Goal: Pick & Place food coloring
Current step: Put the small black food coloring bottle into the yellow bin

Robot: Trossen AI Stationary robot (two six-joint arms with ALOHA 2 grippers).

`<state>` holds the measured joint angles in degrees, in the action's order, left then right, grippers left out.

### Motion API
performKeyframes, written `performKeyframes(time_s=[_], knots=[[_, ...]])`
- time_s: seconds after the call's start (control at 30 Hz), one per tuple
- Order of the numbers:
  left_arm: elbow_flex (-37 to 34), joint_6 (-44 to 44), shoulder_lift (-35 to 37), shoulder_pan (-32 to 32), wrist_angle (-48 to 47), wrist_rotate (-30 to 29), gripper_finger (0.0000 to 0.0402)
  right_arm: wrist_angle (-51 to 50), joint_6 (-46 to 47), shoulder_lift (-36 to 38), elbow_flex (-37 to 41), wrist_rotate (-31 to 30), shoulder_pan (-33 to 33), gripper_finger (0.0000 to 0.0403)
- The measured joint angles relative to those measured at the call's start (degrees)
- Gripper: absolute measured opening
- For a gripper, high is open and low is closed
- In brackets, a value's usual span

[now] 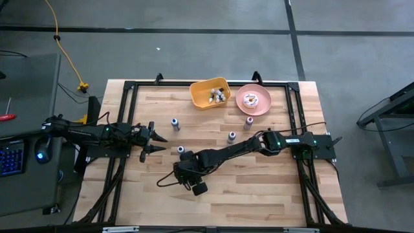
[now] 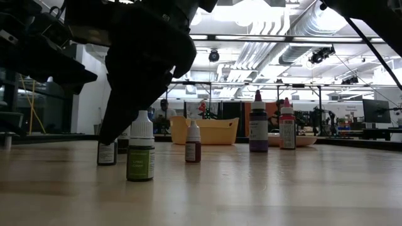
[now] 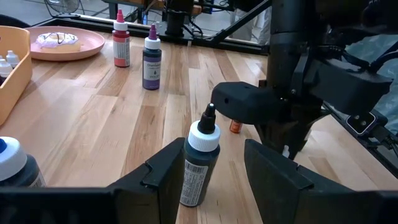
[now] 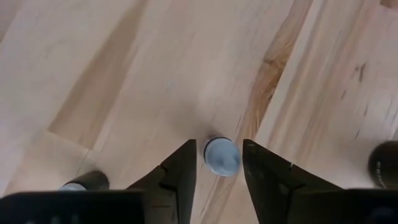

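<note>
Several small food coloring bottles stand upright on the wooden table. My right gripper (image 4: 219,149) (image 1: 186,171) points steeply down over a white-capped bottle (image 4: 221,155) with a green label (image 2: 141,154). It is open, one finger on each side of the cap with a narrow gap showing. My left gripper (image 1: 158,139) waits open at the table's left, level. A dark bottle with a white cap (image 3: 200,165) (image 1: 181,150) stands just ahead of it. A blue-capped bottle (image 1: 174,123), a purple one (image 2: 258,129) and a red one (image 2: 287,129) stand farther back.
A yellow bin (image 1: 210,92) holding several small bottles sits at the far edge. Beside it is a pink plate (image 1: 253,99) with a doughnut. A small reddish-brown bottle (image 2: 193,147) and a dark one (image 2: 107,150) stand close to my right gripper. A black frame (image 1: 129,87) rims the table.
</note>
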<state>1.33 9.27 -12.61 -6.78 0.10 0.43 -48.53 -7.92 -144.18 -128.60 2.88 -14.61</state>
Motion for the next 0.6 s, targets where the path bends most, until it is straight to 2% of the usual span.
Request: performKeyframes(time_s=[0.6], knots=[[0.0,0.0,0.01,0.01,0.01,0.0,0.0163,-0.65,0.02,1.02,0.03,-0.98,0.0,0.0087]])
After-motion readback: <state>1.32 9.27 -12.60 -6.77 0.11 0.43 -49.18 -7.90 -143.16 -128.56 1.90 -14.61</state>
